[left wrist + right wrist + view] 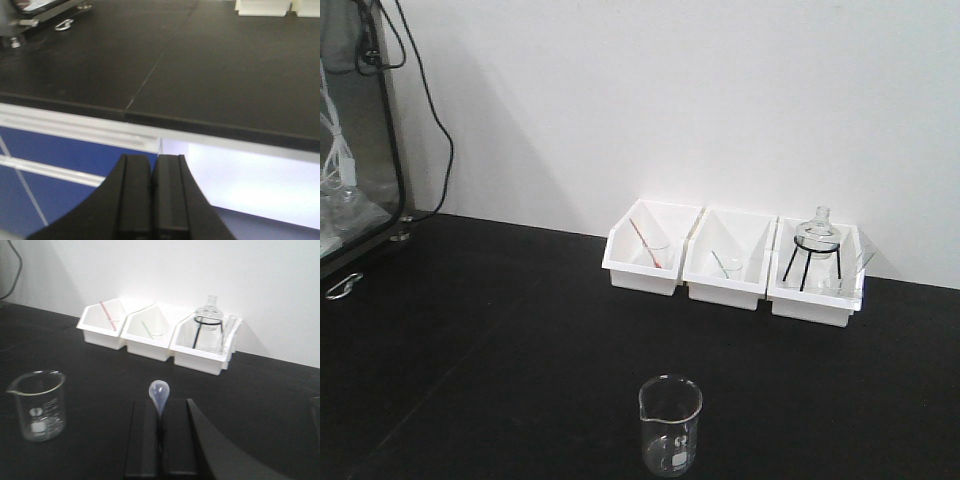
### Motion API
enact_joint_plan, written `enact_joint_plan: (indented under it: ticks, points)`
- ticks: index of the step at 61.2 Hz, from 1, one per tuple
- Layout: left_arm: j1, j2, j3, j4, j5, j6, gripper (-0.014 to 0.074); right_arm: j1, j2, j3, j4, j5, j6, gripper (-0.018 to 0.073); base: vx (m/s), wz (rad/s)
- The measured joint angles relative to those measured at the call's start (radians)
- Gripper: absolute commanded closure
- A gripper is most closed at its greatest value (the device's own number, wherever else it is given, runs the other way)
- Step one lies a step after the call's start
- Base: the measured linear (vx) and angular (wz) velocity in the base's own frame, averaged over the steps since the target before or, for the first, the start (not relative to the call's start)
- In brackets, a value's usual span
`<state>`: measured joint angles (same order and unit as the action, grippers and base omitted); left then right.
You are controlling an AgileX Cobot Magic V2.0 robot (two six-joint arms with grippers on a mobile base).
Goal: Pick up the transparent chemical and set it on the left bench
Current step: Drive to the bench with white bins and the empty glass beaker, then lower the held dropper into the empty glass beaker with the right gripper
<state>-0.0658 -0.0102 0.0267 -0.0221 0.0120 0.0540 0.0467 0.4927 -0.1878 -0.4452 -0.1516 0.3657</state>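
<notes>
In the right wrist view my right gripper is shut on the transparent chemical, a clear, faintly bluish pipette; only its bulb end sticks out past the fingertips, above the black left bench. The pipette's stem is hidden between the jaws. My left gripper is shut and empty, held in front of the bench's front edge. Neither gripper shows in the front view, which shows the bench along the white wall.
Three white bins stand against the wall: the left holds a red pipette, the middle a green one, the right a glass flask on a black tripod. A clear glass beaker stands near the front, also in the right wrist view. A cabinet stands far left.
</notes>
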Motion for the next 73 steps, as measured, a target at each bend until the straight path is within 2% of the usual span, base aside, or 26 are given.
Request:
enact_joint_plan:
  ticks: [42, 49, 54, 61, 67, 73]
  points:
    - [0.0, 0.0, 0.0, 0.0, 0.0, 0.0, 0.06, 0.0, 0.0, 0.0, 0.0, 0.002, 0.0, 0.0473, 0.1, -0.16]
    - [0.0, 0.0, 0.0, 0.0, 0.0, 0.0, 0.06, 0.0, 0.002, 0.0, -0.005, -0.037, 0.002, 0.0498, 0.0, 0.0]
    - [0.0, 0.0, 0.0, 0.0, 0.0, 0.0, 0.06, 0.0, 0.018, -0.002, -0.042, -0.135, 0.003, 0.0537, 0.0, 0.0]
    - [0.0, 0.0, 0.0, 0.0, 0.0, 0.0, 0.06, 0.024, 0.103, -0.049, -0.151, -0.251, 0.05, 0.0569, 0.0, 0.0]
    - [0.0, 0.0, 0.0, 0.0, 0.0, 0.0, 0.06, 0.075, 0.223, -0.122, -0.226, -0.317, 0.148, 0.0565, 0.0, 0.0]
    - [0.0, 0.0, 0.0, 0.0, 0.0, 0.0, 0.06, 0.152, 0.363, -0.223, -0.264, -0.356, 0.189, 0.0563, 0.0, 0.0]
